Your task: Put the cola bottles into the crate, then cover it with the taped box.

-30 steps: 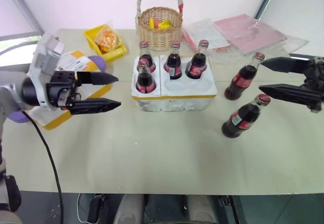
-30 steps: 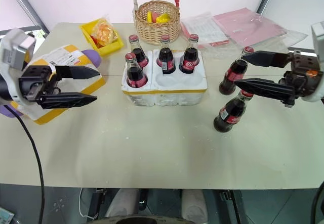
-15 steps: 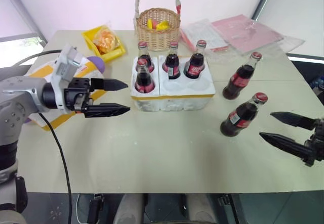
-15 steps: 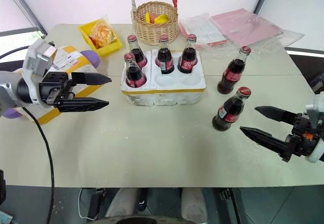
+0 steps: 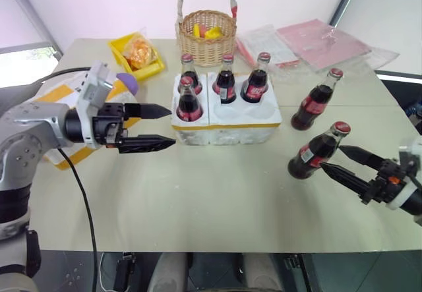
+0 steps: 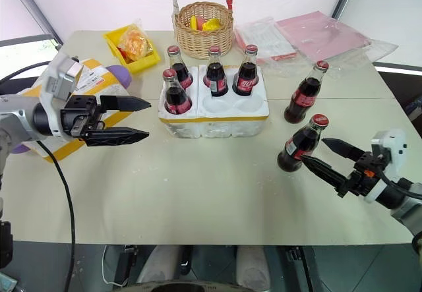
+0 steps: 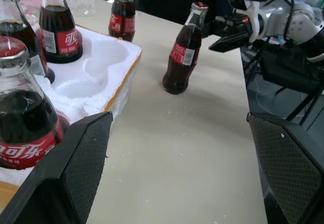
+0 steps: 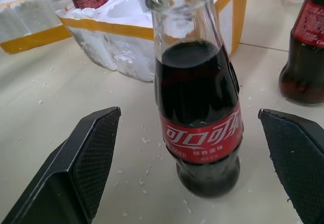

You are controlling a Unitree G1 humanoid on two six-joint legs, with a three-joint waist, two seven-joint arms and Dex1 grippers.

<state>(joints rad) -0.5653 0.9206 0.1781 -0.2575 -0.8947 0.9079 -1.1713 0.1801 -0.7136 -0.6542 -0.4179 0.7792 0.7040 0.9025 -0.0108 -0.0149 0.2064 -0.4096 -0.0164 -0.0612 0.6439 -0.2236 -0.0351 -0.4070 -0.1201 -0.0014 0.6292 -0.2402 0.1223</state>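
Four cola bottles stand in the crate (image 6: 214,111), in the middle of the desk (image 6: 198,193): three along its far row and one in the near-left well. The two near wells at centre and right are empty. Two bottles are still out on the desk, both upright, to the right of the crate. The near bottle (image 6: 300,145) stands toward the right front; the far bottle (image 6: 305,93) stands beyond it, closer to the crate's right end.

The relation that matters is between the right end effector (image 6: 323,155) and the near bottle. That end effector lies low over the desk, pointing left and slightly away, and is released, its two fingers spread wide. The near bottle stands just off its tips, to the left, with its long axis vertical. In the right wrist view the bottle (image 8: 198,107) sits squarely between the two fingers but past their tips, so it is lined up and not yet enclosed or touched. I judge that a short push forward along the fingers would bring them to either side of the bottle's body below the neck.

The left end effector (image 5: 158,127) is also released, fingers apart, holding nothing. It hovers just left of the crate's near-left corner, pointing right, well apart from both loose bottles. The right arm is plainly the nearer one.

The taped box (image 6: 99,84) lies at the far left of the desk, behind the left arm, not yet on the crate.
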